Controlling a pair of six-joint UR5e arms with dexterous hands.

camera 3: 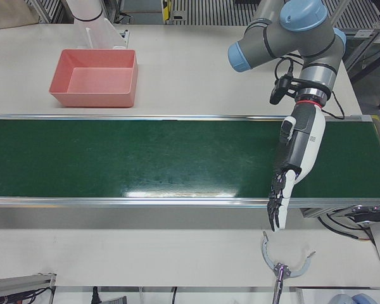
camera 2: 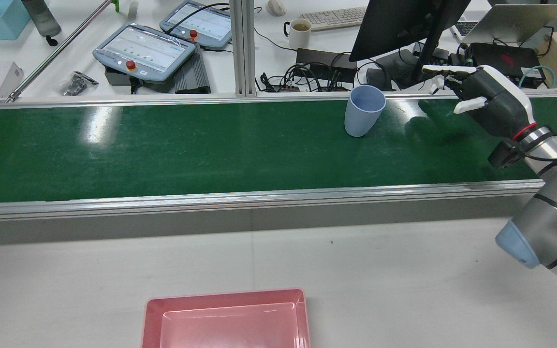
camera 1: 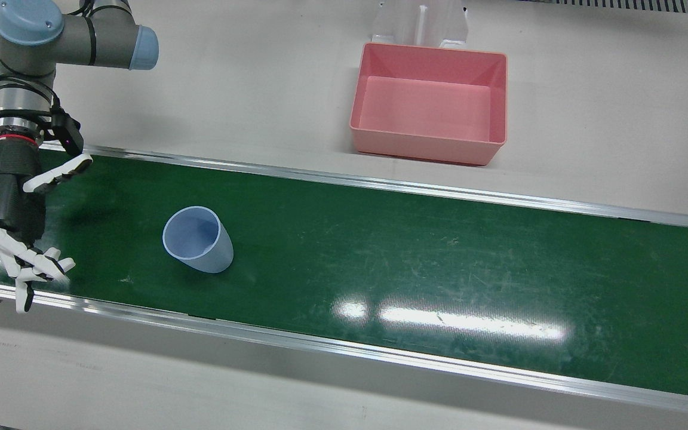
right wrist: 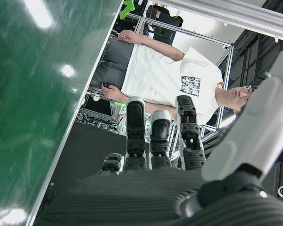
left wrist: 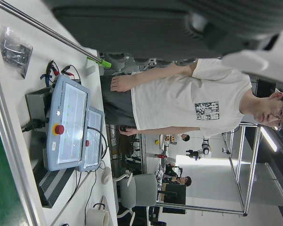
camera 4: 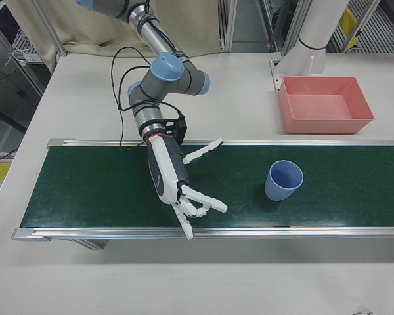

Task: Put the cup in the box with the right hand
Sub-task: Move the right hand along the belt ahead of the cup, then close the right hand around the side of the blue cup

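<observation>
A pale blue cup [camera 1: 197,239] [camera 2: 364,117] [camera 4: 284,180] stands upright on the green belt [camera 1: 415,251], mouth up and empty. My right hand [camera 1: 15,209] [camera 2: 491,96] [camera 4: 177,184] hovers over the belt beside the cup, well apart from it, open, with its fingers [camera 4: 200,205] spread toward the cup. The pink box [camera 1: 427,149] [camera 2: 225,293] [camera 4: 325,125] [camera 3: 92,99] sits empty on the white table on the robot's side of the belt. My left hand [camera 3: 294,158] hangs over the belt's other end with its fingers straight, holding nothing.
Aluminium rails [camera 1: 380,185] edge the belt on both sides. A white stand [camera 1: 421,24] rises right behind the box. Beyond the belt's far rail are teach pendants [camera 2: 143,48], a mug [camera 2: 299,30] and a monitor [camera 2: 404,24]. A person stands there, seen in both hand views.
</observation>
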